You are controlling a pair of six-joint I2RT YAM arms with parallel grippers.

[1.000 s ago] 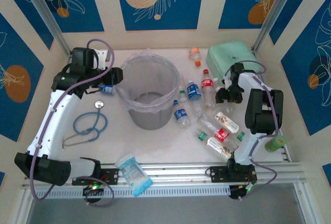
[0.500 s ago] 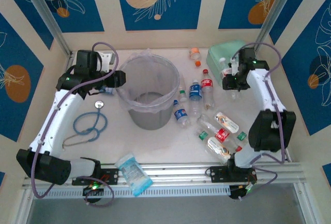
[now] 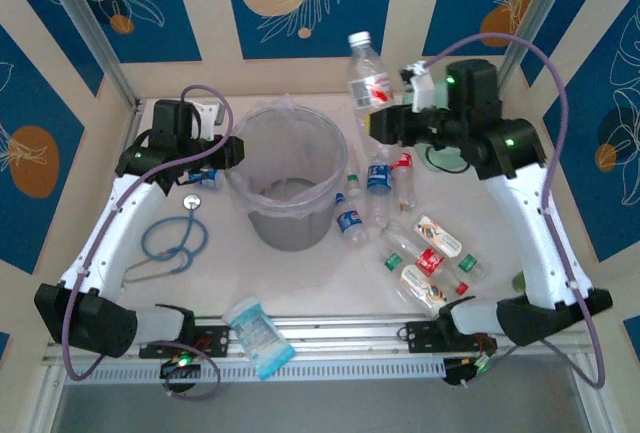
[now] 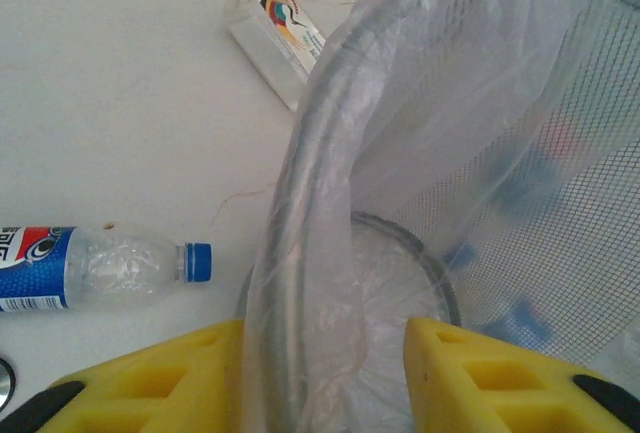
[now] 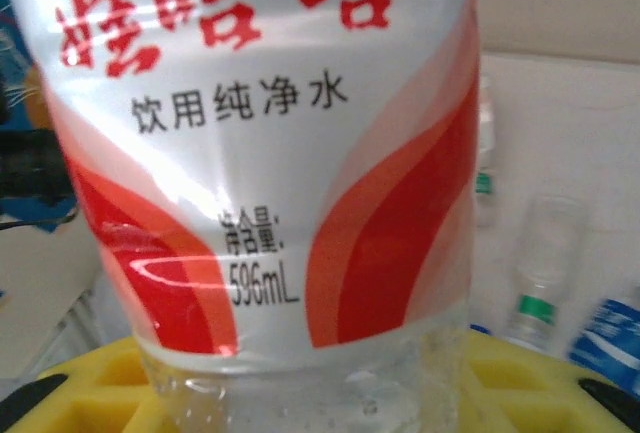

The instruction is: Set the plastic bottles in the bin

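blue stethoscope (image 3: 191, 202) lies left; blue-and-white packet (image 3: 258, 336) at near edge.

Bin (image 3: 338, 158) mouth: open from above, only the left jaws hanging over its left rim.
Left rim taken: left jaws straddle the rim and liner bag (image 4: 420, 73). They don't pinch it.
Raised bottle (image 3: 368, 78), gripped in the right jaws, sits off the far-right rim, lifted clear of the surface (image 3: 228, 275).
Right of bin: bottles (image 3: 377, 175) lie packed close, some touching, from the bin wall out toward the near edge. Little room to set jaws down between them.
Left of bin: blue-label bottle (image 4: 120, 268) lies beside the wall, stethoscope (image 3: 170, 238) nearer. Narrow bare lane between them.
Front of bin: bare strip down to the packet (image 3: 258, 333).
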